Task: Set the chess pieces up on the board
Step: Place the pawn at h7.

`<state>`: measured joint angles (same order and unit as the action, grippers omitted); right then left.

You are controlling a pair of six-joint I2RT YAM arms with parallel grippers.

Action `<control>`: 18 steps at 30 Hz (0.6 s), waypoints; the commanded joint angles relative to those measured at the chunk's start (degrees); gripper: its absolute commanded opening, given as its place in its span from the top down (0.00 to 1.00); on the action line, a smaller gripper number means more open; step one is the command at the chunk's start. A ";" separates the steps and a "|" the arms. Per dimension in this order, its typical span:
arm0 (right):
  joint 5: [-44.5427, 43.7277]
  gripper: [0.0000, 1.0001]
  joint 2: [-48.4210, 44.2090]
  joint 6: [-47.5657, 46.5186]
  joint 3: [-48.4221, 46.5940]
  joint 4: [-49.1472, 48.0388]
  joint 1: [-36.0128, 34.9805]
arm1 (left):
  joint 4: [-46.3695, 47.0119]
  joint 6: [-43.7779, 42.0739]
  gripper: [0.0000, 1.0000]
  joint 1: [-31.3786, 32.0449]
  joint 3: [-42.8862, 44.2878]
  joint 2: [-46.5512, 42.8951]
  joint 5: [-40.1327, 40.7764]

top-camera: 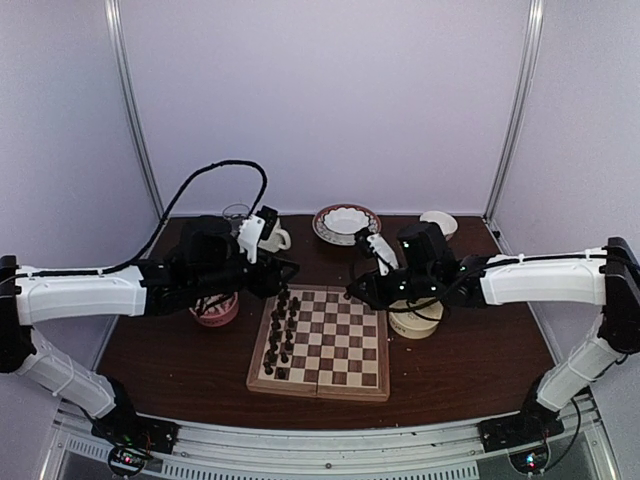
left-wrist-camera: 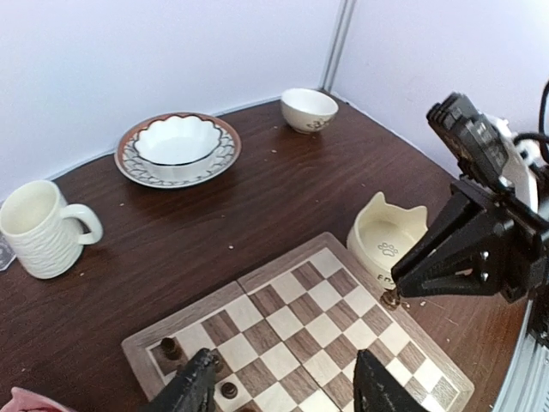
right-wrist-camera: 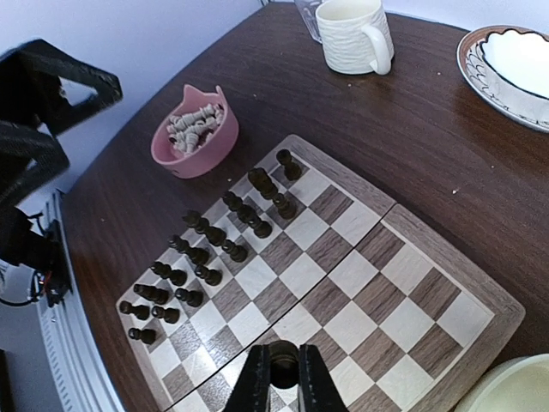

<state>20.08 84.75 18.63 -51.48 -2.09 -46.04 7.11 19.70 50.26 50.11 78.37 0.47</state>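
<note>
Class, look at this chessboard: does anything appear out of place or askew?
The dark chess pieces on the left side of the board stand in ragged rows, several off their squares' centres. Nothing looks spilled.

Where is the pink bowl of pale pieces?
Right wrist view: the pink bowl sits on the table beside the board edge lined with dark pieces.

The left arm point(top-camera: 80, 290) and right arm point(top-camera: 540, 280) reach inward from opposite sides, forearms near level. The left gripper point(left-wrist-camera: 285, 359) has its jaws wide apart. The right gripper point(right-wrist-camera: 283, 352) angles downward, jaws pinched on a dark piece point(right-wrist-camera: 283, 364).
</note>
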 commanded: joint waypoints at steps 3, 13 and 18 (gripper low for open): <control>-15.53 1.00 10.33 -8.68 -13.28 11.68 -5.16 | -1.16 2.56 0.44 -1.70 -3.57 -5.72 12.60; -19.81 1.00 27.13 -13.51 -30.33 14.50 -7.64 | 0.88 1.59 0.41 -3.68 -8.17 -10.77 20.14; -22.24 1.00 32.26 -14.88 -35.31 14.96 -7.68 | 0.41 1.35 0.41 -3.68 -8.18 -11.16 21.47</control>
<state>1.50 114.69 5.80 -82.89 11.40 -53.60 5.93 21.39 46.85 42.35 68.42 19.14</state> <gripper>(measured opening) 0.099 0.592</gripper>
